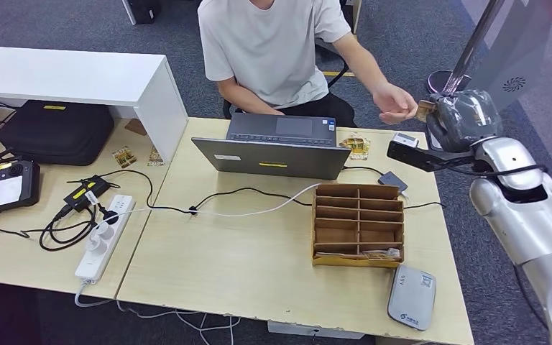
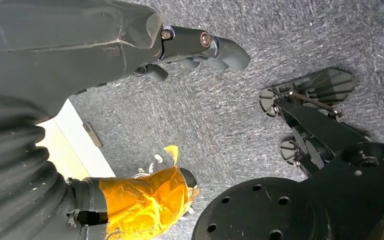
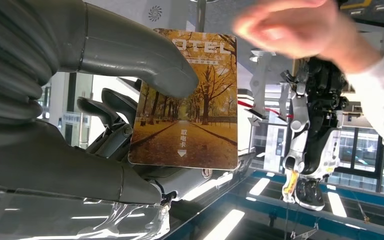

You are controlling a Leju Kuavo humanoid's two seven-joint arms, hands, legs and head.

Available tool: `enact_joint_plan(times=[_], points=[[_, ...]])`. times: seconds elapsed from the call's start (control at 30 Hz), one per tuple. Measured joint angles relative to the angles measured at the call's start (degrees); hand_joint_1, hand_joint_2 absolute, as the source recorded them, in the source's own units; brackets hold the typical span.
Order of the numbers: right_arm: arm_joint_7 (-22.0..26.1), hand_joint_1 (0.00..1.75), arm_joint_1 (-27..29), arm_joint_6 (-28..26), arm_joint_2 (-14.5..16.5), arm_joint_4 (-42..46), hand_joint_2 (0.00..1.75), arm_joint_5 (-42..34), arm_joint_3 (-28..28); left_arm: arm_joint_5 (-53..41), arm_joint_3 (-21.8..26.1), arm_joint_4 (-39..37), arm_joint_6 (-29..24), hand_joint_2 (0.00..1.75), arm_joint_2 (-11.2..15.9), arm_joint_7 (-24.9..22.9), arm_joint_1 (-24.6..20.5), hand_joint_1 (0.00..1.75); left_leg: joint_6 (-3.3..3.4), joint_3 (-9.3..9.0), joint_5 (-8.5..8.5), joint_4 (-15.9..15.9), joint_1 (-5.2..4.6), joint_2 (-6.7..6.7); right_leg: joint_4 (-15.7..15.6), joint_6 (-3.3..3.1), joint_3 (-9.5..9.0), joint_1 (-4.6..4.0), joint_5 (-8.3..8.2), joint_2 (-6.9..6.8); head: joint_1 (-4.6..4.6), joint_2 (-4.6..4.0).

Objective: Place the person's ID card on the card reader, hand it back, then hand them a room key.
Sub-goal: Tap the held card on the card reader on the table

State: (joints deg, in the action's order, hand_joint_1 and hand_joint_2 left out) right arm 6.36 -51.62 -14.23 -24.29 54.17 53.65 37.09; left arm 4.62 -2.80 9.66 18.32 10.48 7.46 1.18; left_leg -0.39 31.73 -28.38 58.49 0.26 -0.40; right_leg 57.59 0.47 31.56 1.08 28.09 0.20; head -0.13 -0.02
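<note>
My right hand (image 1: 460,118) is raised beyond the table's right end and pinches a hotel room key card (image 3: 190,100), printed with an autumn tree avenue, between thumb and fingers. The card's edge (image 1: 425,110) shows just past my hand in the head view. The seated person's hand (image 1: 395,103) reaches toward the card, palm up and very near it; in the right wrist view that hand (image 3: 290,30) is blurred beside the card. The grey card reader (image 1: 412,296) lies at the table's front right corner. My left hand (image 2: 145,200) hangs over the carpet, holding nothing.
A wooden compartment box (image 1: 359,223) with cards in its front slot sits right of centre. An open laptop (image 1: 277,146) stands before the person. More cards (image 1: 356,146) lie near the laptop. A power strip (image 1: 104,236) and cables cross the left side.
</note>
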Motion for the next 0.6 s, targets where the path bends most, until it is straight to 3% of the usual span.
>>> enact_joint_plan(times=[0.13,0.27,0.47,0.6], points=[[0.1,1.75,2.4,-2.2,-1.0,1.8,1.75,-1.2,-0.3,0.8,0.0,0.0,-0.7,1.75,-0.1,-0.3,0.0,0.00,0.01,-0.21,0.01,0.0,0.01,-0.08,0.0,0.00,0.01,0.00,0.00,-0.06,-0.01,0.00],[0.8,1.75,9.2,-5.9,-4.4,8.1,1.75,-3.2,-2.3,1.9,0.1,0.0,-1.2,1.75,-0.3,-0.9,0.5,0.00,0.02,-0.33,0.01,0.1,0.03,-0.29,0.0,0.01,0.00,-0.02,0.01,-0.25,-0.01,0.00],[1.9,1.75,27.3,-11.8,-10.7,23.1,1.75,-4.7,-10.5,3.5,1.0,-0.1,-2.3,1.75,-0.8,-1.2,1.6,0.00,0.07,-0.18,-0.06,0.1,0.02,-0.50,-0.1,0.06,0.04,-0.02,0.07,-0.50,0.00,0.00],[3.9,1.75,41.5,-14.1,-12.8,33.5,1.75,-4.1,-19.0,4.4,1.6,-0.3,-2.9,1.75,-1.2,-1.2,2.1,0.00,0.10,-0.13,-0.09,0.1,0.02,-0.54,-0.1,0.09,0.06,-0.02,0.12,-0.57,-0.01,0.00]])
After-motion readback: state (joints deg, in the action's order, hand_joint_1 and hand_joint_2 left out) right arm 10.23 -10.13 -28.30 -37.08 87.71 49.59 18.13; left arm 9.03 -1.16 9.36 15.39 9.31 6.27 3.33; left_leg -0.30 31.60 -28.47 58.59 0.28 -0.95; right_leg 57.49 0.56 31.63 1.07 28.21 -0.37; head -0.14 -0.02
